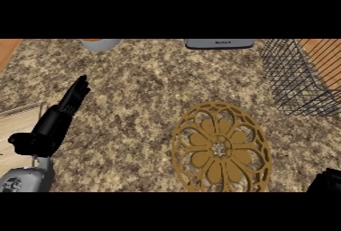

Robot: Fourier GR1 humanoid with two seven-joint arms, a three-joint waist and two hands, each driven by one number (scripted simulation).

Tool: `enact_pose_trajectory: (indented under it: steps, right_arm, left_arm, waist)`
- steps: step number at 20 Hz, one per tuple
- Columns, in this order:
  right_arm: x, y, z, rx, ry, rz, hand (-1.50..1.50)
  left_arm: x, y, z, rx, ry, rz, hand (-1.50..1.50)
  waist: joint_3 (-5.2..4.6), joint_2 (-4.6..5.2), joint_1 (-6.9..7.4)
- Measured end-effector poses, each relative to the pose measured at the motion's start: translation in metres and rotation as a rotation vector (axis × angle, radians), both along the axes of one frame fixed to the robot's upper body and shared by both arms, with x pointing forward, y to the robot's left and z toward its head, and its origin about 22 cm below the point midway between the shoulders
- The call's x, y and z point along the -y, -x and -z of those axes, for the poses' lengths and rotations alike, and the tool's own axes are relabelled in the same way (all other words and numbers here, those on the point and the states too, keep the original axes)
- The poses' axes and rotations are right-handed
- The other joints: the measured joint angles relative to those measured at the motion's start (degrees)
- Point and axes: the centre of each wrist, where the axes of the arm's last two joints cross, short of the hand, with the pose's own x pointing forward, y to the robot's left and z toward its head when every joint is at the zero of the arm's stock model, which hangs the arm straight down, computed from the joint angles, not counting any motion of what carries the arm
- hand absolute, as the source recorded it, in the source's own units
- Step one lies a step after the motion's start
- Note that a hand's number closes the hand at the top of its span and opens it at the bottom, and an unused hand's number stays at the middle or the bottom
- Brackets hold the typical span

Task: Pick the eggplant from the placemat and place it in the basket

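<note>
One placemat lies on the counter and one wire basket stands at the right; no eggplant is seen on either. The left hand rests with straight fingers pressed together. Of the right hand only a dark corner shows, so I cannot tell its state

We see a speckled granite counter — at its far edge a grey rounded vessel, and a flat grey device beside it.
</note>
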Motion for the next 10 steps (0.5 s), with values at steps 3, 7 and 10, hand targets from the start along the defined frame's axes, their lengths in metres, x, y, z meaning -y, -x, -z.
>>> enact_pose_trajectory:
  steps: [3,7,10]
  right_arm:
    - [0.018,0.001,-0.022,0.018,-0.002,0.056,1.50]
    - [0.035,-0.006,-0.050,0.056,0.041,0.147,1.50]
    - [0.044,-0.021,-0.064,0.063,0.038,0.201,1.50]
  left_arm:
    - [0.006,-0.006,-0.003,0.003,-0.001,0.007,0.00]
    - [0.008,-0.008,-0.003,0.004,-0.003,0.022,0.00]
    - [0.008,-0.010,-0.004,0.004,-0.008,0.027,0.00]
  waist:
    - [-0.02,0.10,0.45]
    - [-0.04,0.19,1.13]
    - [-0.05,0.27,1.59]
